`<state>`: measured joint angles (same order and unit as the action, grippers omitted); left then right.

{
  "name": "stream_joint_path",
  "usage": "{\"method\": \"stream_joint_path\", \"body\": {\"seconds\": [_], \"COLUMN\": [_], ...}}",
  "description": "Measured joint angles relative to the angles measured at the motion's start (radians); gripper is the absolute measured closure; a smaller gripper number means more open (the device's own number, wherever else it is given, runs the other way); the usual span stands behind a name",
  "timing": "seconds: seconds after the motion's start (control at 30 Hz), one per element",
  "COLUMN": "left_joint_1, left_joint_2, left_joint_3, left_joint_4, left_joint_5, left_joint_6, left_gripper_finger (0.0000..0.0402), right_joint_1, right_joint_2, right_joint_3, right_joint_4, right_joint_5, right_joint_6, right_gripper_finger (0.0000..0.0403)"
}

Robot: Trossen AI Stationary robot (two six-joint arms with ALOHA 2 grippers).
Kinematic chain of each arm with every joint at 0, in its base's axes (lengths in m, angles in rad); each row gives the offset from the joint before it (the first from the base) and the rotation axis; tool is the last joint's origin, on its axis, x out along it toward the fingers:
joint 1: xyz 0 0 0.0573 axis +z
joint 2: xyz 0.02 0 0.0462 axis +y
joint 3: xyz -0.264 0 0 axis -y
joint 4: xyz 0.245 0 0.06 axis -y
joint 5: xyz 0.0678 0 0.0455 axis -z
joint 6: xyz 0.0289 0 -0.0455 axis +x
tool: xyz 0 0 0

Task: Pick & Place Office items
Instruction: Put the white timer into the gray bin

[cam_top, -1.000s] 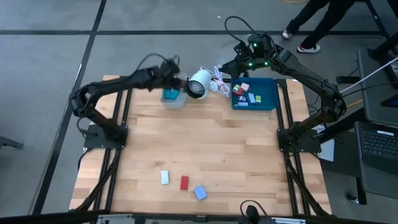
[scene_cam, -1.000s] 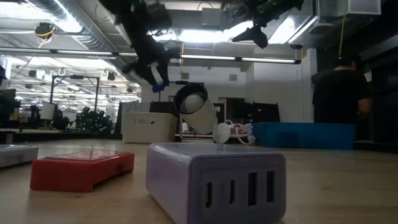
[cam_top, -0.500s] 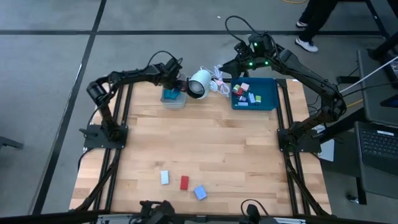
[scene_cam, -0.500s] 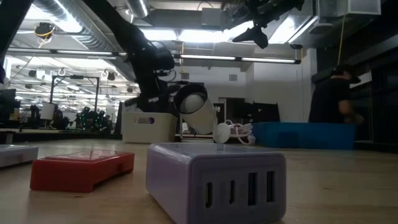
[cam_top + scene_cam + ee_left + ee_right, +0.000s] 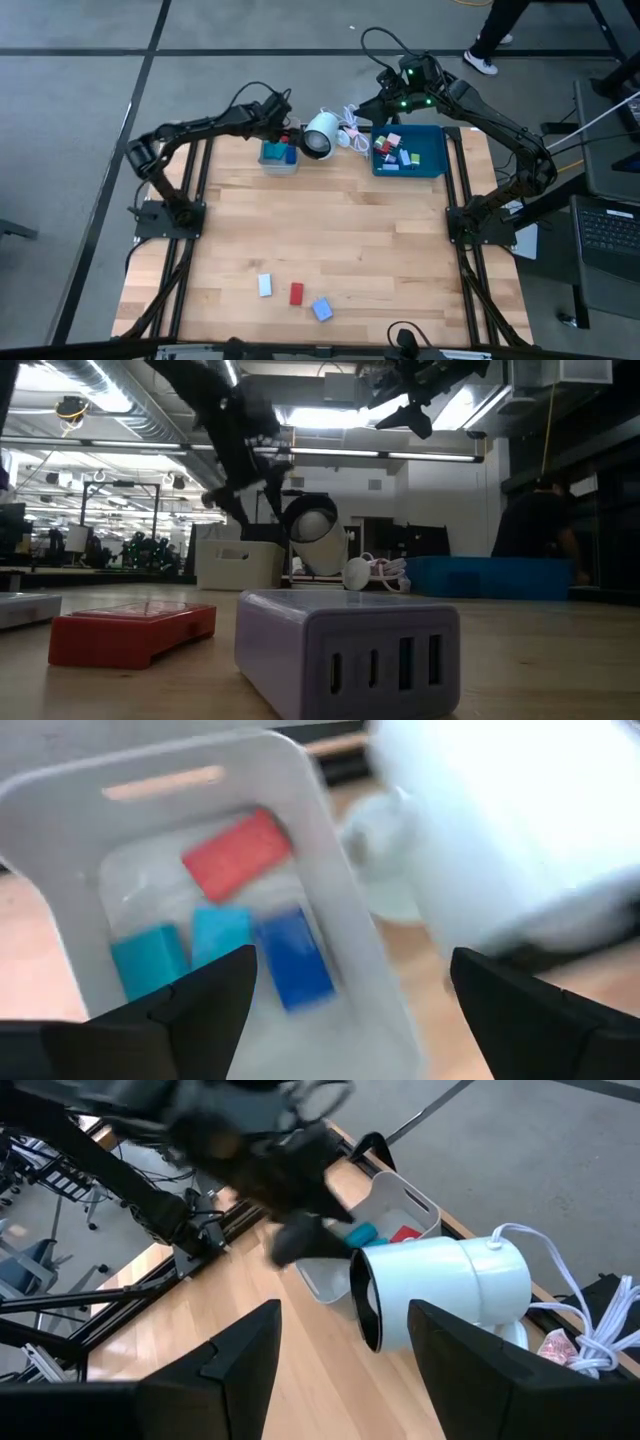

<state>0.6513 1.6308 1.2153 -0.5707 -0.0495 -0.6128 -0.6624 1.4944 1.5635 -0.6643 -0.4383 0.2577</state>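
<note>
My left gripper (image 5: 287,128) (image 5: 350,1020) hovers open just above the grey bin (image 5: 270,168) at the table's far edge. In the bin (image 5: 60,830) lie a red block (image 5: 237,855), a teal block (image 5: 150,960), a light-blue block (image 5: 220,932) and a blue block (image 5: 293,960). Three more office items rest flat near the table's near edge: a white one (image 5: 264,285), a red one (image 5: 296,293) and a blue one (image 5: 321,309). My right gripper (image 5: 368,108) (image 5: 345,1370) hangs open and empty above the far edge, left of the blue tray (image 5: 432,150).
A white round lamp (image 5: 320,133) with a white cord (image 5: 352,130) lies between the bin and the tray. The tray holds several small blocks (image 5: 393,150). A person's legs (image 5: 495,35) show beyond the far edge. A laptop (image 5: 610,230) sits off the table's right.
My left gripper dipped toward the grey bin, opened and let go of a blue block, which now lies in the bin beside the teal ones. The gripper has since risen a little. My right gripper has kept still.
</note>
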Motion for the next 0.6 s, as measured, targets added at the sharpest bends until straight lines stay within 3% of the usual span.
{"method": "stream_joint_path", "body": {"seconds": [0.13, 0.23, 0.43, 0.6], "left_joint_1": [-0.092, -0.197, -0.536, -0.835], "left_joint_2": [-0.106, -0.187, -0.245, -0.200], "left_joint_3": [0.000, 0.001, 0.001, 0.001], "left_joint_4": [-0.135, -0.298, -0.561, -0.619], "left_joint_5": [-0.070, -0.135, -0.218, -0.228], "left_joint_6": [-0.051, -0.178, -0.649, -1.077], "left_gripper_finger": [0.0082, 0.0090, 0.0093, 0.0093], "right_joint_1": [0.000, 0.000, 0.012, 0.024], "right_joint_2": [0.000, 0.000, 0.000, 0.000], "right_joint_3": [0.000, 0.000, 0.000, 0.000], "right_joint_4": [0.000, 0.001, 0.002, 0.002], "right_joint_5": [0.001, 0.001, 0.001, 0.001], "right_joint_6": [-0.004, -0.004, -0.003, 0.005], "right_gripper_finger": [0.0178, 0.0178, 0.0178, 0.0178]}}
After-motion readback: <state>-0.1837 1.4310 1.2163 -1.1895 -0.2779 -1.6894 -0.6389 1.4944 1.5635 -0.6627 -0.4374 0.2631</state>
